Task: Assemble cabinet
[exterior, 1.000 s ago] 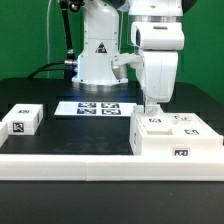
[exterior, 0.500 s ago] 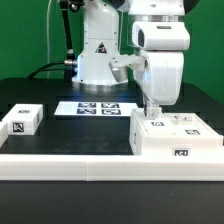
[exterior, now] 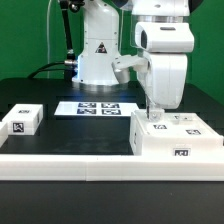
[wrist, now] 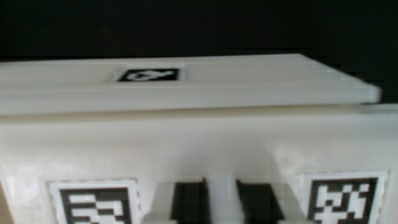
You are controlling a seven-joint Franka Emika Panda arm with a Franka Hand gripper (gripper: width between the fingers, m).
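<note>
The white cabinet body (exterior: 175, 140) stands at the exterior view's right, with marker tags on its top and front. My gripper (exterior: 151, 108) hangs straight down over the body's top, near its left end, fingertips at or just above the surface. In the wrist view white parts fill most of the picture. My gripper (wrist: 221, 200) shows two dark fingers (wrist: 191, 200) close together, with only a thin white strip between them. I seem to hold a thin white piece. A small white tagged part (exterior: 22, 120) lies at the exterior view's left.
The marker board (exterior: 97, 108) lies flat on the black table behind the middle. A long white rail (exterior: 90, 165) runs along the front. The robot's base (exterior: 100, 60) stands at the back.
My gripper has shifted a little toward the exterior view's right over the cabinet body. The cabinet body and the small part have not moved.
</note>
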